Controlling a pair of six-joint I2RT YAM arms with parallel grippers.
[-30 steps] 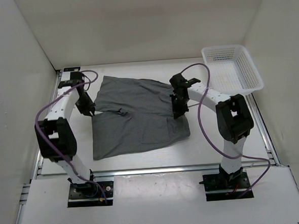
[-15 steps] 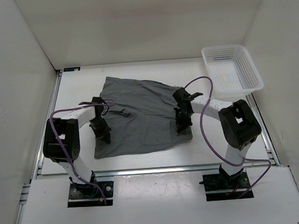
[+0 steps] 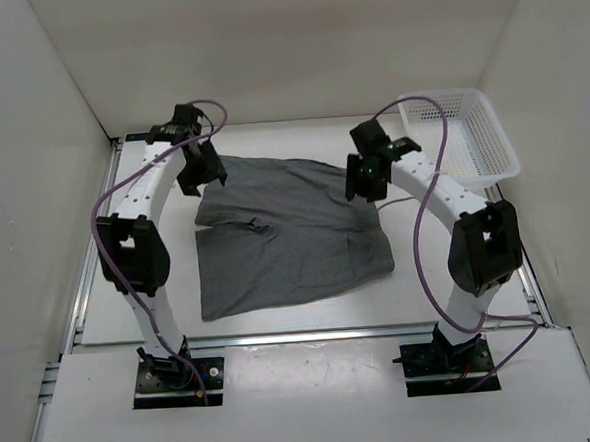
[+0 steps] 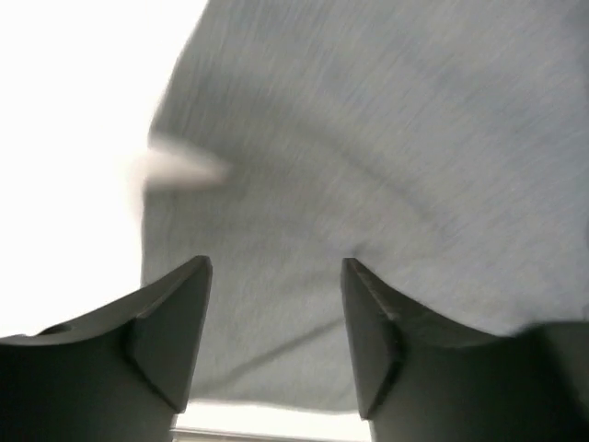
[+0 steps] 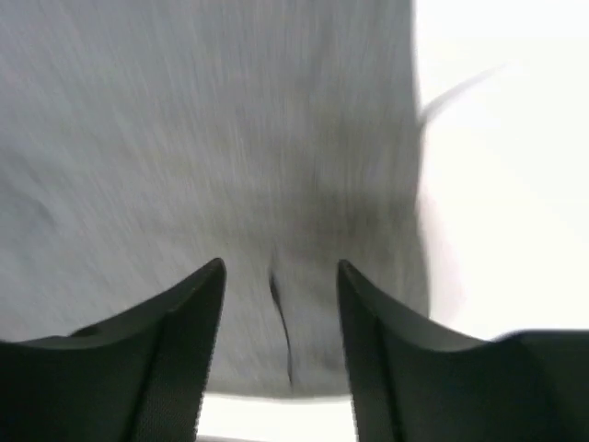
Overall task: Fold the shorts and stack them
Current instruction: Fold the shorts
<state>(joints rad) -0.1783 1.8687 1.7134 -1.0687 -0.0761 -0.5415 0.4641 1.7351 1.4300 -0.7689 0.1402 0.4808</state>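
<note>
The grey shorts (image 3: 286,232) lie spread flat on the white table, with small wrinkles near the crotch. My left gripper (image 3: 205,174) hovers over their far left corner. It is open, and only grey fabric (image 4: 368,138) shows below its jaws (image 4: 276,269). My right gripper (image 3: 362,184) hangs over the far right corner. It is open too (image 5: 281,269), above the fabric (image 5: 184,138), where a dark crease runs close to the cloth's edge. Neither gripper holds anything.
A white mesh basket (image 3: 503,154) stands at the far right of the table, beside the right arm. White walls enclose the table on the left, back and right. Purple cables loop from both arms.
Both grippers were shut low over the near part of the shorts. They have opened, risen and swung to the far corners. The shorts now lie slightly further right.
</note>
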